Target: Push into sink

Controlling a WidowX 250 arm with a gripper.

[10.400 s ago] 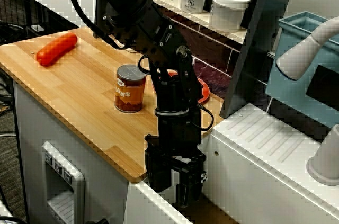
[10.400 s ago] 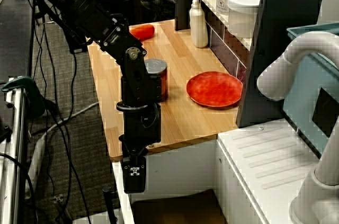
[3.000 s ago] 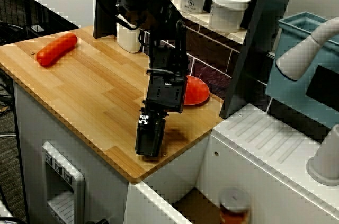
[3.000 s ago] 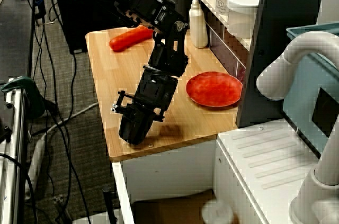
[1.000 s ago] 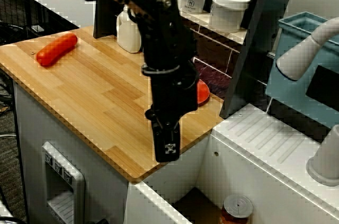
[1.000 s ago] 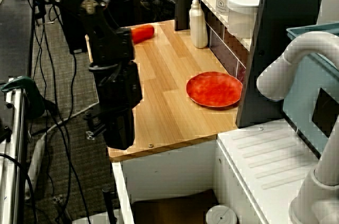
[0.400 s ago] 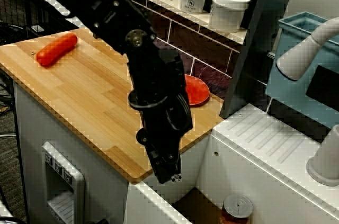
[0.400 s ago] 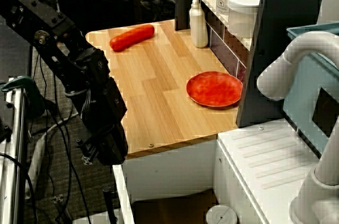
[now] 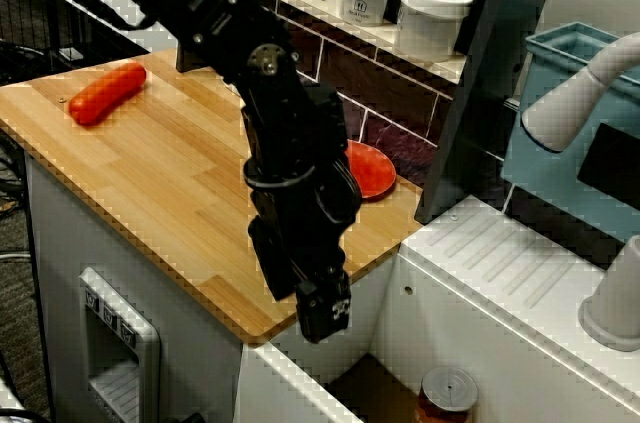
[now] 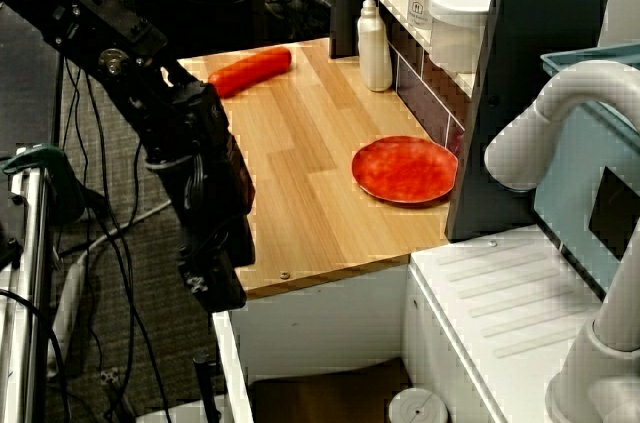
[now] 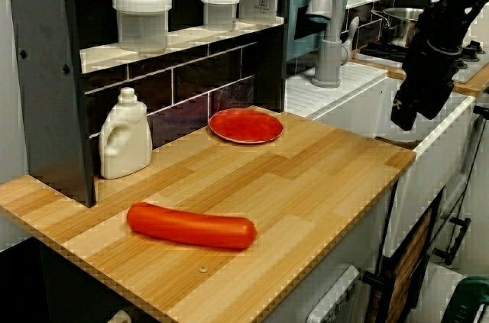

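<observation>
A brown can with a silver lid (image 9: 446, 395) stands upright inside the sink (image 9: 366, 381), near its right wall. From above only the can's lid (image 10: 415, 407) shows, at the bottom edge over the sink's brownish floor (image 10: 320, 393). My black gripper (image 9: 325, 318) hangs just off the wooden counter's front corner, above the sink's left end and well left of the can. Its fingers are nearly wide open with nothing between them. The gripper (image 10: 215, 288) sits off the counter's front edge in the view from above. Along the counter, the gripper (image 11: 405, 113) is beyond the far corner.
On the wooden counter (image 9: 170, 183) lie a red sausage (image 9: 105, 93) at the far left and a red plate (image 9: 365, 171) by the back wall. A white bottle (image 10: 375, 43) stands by the shelf with white jars (image 9: 432, 15). A grey faucet (image 11: 328, 25) and teal bin (image 9: 560, 113) are past the sink.
The can stood on the counter earlier, then dropped off the edge and now stands in the sink. Over the last second my gripper rose a little near the counter's front corner.
</observation>
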